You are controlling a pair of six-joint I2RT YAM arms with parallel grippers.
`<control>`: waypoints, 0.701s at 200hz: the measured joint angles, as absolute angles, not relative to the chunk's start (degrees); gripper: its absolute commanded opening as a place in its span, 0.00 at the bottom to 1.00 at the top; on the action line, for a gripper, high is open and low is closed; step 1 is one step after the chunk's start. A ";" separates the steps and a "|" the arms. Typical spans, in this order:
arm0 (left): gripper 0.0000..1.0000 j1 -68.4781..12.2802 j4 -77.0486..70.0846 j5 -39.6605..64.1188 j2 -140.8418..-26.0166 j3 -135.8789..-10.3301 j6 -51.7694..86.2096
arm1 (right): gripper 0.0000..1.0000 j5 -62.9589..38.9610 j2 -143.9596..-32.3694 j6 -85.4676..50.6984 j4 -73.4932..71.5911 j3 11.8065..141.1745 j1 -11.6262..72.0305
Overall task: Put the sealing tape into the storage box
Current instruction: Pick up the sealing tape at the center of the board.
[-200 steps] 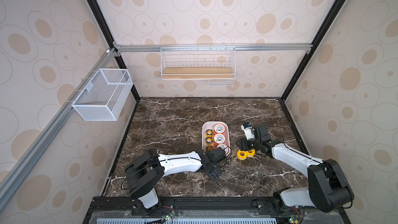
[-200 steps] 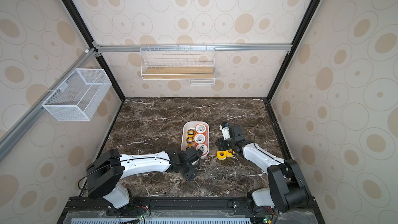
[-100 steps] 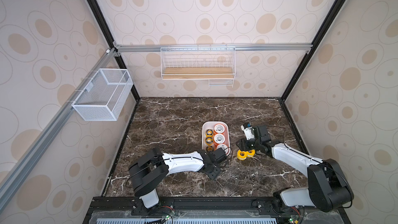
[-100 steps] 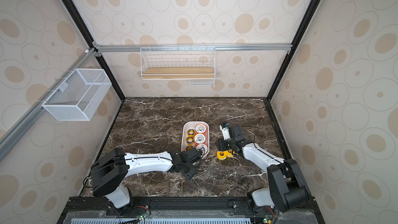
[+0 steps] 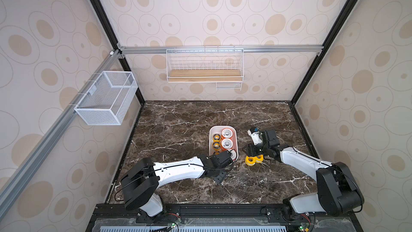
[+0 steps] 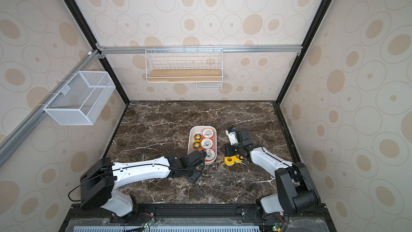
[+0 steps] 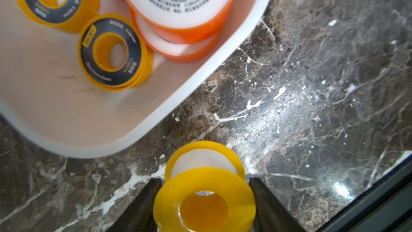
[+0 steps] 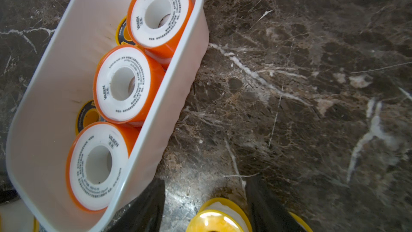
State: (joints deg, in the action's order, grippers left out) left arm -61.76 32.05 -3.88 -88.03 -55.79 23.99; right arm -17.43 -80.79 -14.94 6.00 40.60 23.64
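Storage box (image 8: 55,68) holds orange-rimmed spools (image 8: 121,83) (stacked) beside dark-centred spools (image 7: 110,52).

- A white storage box (image 6: 191,140) sits on the dark marble table (image 6: 156,130), its long side running front to back.
- The sealing tape (image 6: 207,143) in it: three white-faced, orange-rimmed spools in a row, with three dark-centred yellow spools (image 6: 197,137) beside them.
- Two solid yellow spools (image 6: 229,160) lie touching on the table, near the box's front right corner.
- The left arm (image 6: 142,170) reaches the box's near end.
- The right arm (image 6: 267,160) ends at the yellow pair.
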 measured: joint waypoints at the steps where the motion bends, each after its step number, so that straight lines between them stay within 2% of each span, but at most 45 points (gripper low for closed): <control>1: 0.65 -61.76 32.08 -3.92 -87.94 -55.79 24.01 | 0.64 -17.65 -80.88 -14.96 6.00 40.66 23.64; 39: 0.65 -59.66 35.94 -4.21 -83.44 -56.66 24.86 | 0.62 -21.82 -83.77 -15.27 6.28 43.68 23.53; 74: 0.65 -54.28 39.46 -5.23 -80.66 -61.23 25.08 | 0.57 -23.88 -87.50 -16.47 8.56 49.39 23.38; 95: 0.65 -51.40 40.69 -5.76 -81.03 -65.14 24.75 | 0.56 -24.12 -89.43 -17.32 10.15 52.75 23.38; 140: 0.65 -46.46 43.99 -6.50 -87.55 -76.09 22.61 | 0.46 -24.45 -94.30 -19.90 12.88 58.24 23.24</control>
